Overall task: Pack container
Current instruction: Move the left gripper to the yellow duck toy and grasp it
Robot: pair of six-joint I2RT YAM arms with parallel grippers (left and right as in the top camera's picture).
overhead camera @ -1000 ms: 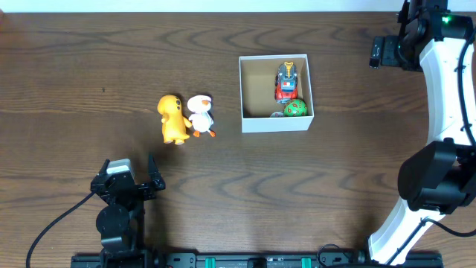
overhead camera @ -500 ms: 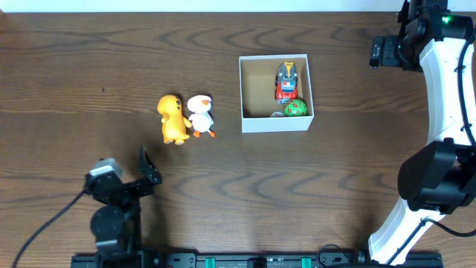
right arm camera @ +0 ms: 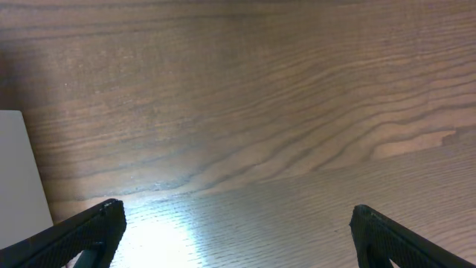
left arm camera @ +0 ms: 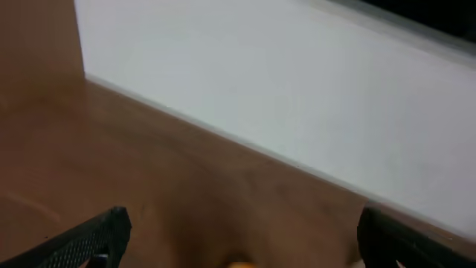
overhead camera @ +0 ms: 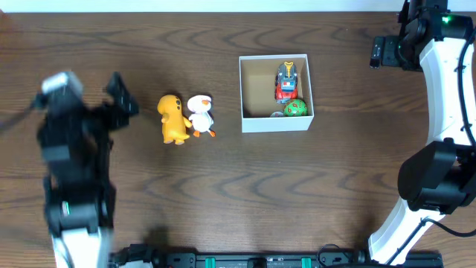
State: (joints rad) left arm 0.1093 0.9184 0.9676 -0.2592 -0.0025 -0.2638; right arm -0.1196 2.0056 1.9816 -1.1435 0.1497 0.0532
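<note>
The container [overhead camera: 245, 93] is a white square box with a brown inside, right of the table's middle. A red toy car [overhead camera: 286, 80] and a green ball [overhead camera: 295, 108] lie in its right side. A yellow duck toy [overhead camera: 173, 119] and a white duck toy [overhead camera: 200, 115] stand side by side on the table, left of the box. My left gripper [overhead camera: 123, 95] is open and empty, blurred, just left of the yellow duck. In the left wrist view the gripper [left arm camera: 242, 217] is spread wide, with an orange sliver at the bottom edge. My right gripper [overhead camera: 379, 52] is open and empty [right arm camera: 236, 212] over bare wood, right of the box.
The table [overhead camera: 312, 186] is dark wood. A pale wall [left arm camera: 297, 82] runs along its far edge. The right arm's white body [overhead camera: 446, 89] stands along the right side. A white edge [right arm camera: 18, 164] shows at the left of the right wrist view.
My left arm has swung from the table's front edge up and to the left, and its gripper is now beside the yellow duck. The toys, the box and the right arm have not moved.
</note>
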